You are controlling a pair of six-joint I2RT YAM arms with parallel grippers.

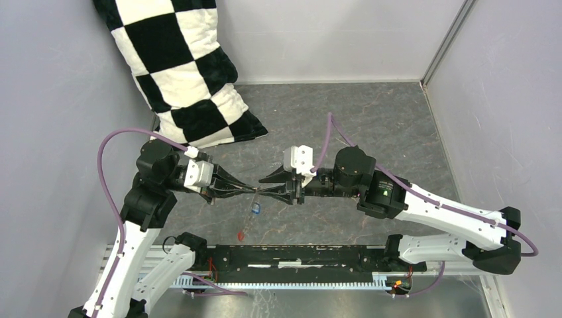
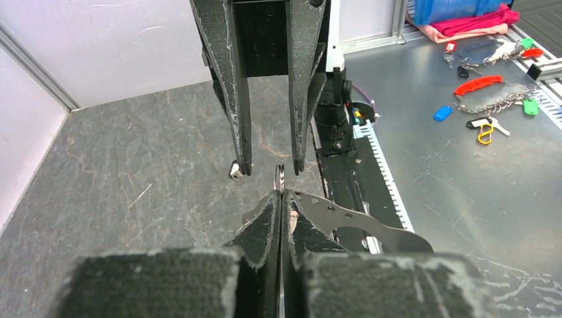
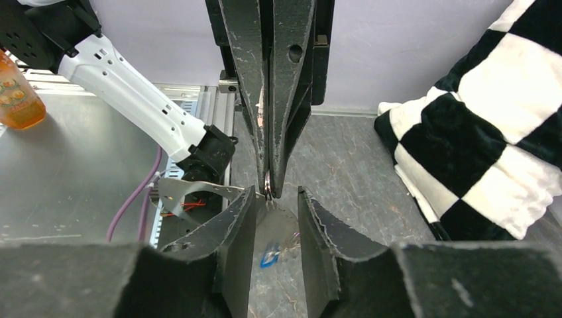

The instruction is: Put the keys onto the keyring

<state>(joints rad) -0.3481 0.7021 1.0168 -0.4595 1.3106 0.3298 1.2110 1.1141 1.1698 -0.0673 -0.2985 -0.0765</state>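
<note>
My left gripper (image 2: 281,197) is shut on the top of the keyring (image 2: 280,175), a thin grey wire hoop seen edge-on. From the pinch the keyring (image 1: 250,215) hangs down above the table. A blue key (image 1: 256,209) and a red key (image 1: 241,234) hang on it. My right gripper (image 3: 276,199) faces the left one tip to tip and is open. The ring's pinched top (image 3: 266,185) sits just beyond its tips. The blue key (image 3: 270,256) shows blurred below the gap. A small pale piece (image 2: 234,171) sits by one right fingertip; what it is I cannot tell.
A black-and-white chequered pillow (image 1: 179,73) leans at the back left. A black rail (image 1: 298,262) runs along the near edge. Spare keys and chains (image 2: 494,99) lie on a metal bench off to the side, and an orange bottle (image 3: 18,89) stands on it.
</note>
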